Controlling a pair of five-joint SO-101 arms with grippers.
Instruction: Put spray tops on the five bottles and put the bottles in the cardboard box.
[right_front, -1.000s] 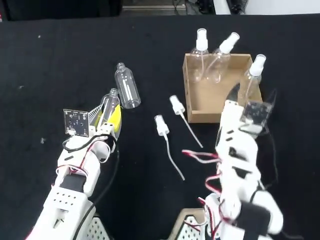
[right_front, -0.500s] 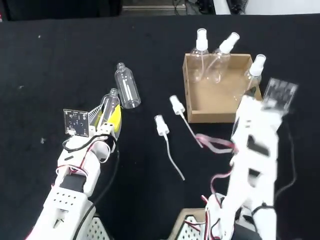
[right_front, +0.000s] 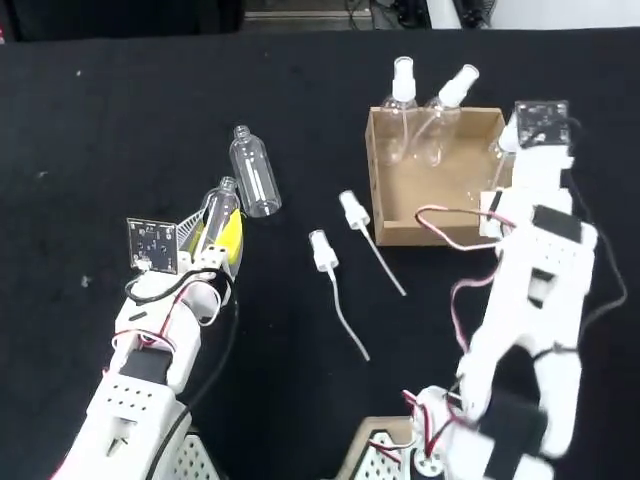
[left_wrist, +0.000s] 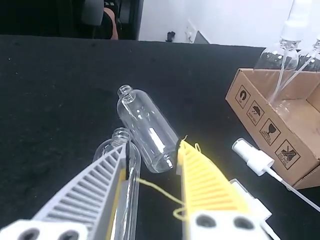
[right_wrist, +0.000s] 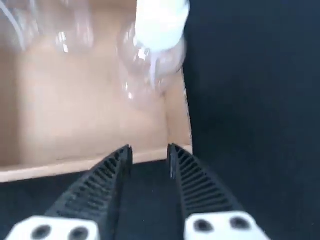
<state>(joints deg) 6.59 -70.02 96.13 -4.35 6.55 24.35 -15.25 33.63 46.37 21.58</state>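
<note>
A capless clear bottle (right_front: 222, 198) lies on the black table beneath the fingers of my left gripper (right_front: 215, 216), which stands part open; the left wrist view has that bottle (left_wrist: 107, 152) against the grey finger (left_wrist: 100, 185). A second capless bottle (right_front: 253, 175) lies just beyond it. Two loose spray tops (right_front: 323, 250) (right_front: 353, 210) lie between the bottles and the cardboard box (right_front: 385, 215). Three capped bottles stand in the box, two at the back (right_front: 400, 115) (right_front: 440, 115). My right gripper (right_wrist: 149, 150) hovers mostly shut over the box's wall, near the third capped bottle (right_wrist: 150, 60).
The right arm (right_front: 535, 250) rises over the box's right side and hides part of it. Loose cables (right_front: 445, 215) hang from it across the box's front wall. Bare black table (right_front: 100, 110) stretches to the far left.
The right arm has turned its gripper, staying over the box's right side. The left arm and both capless bottles have stayed put.
</note>
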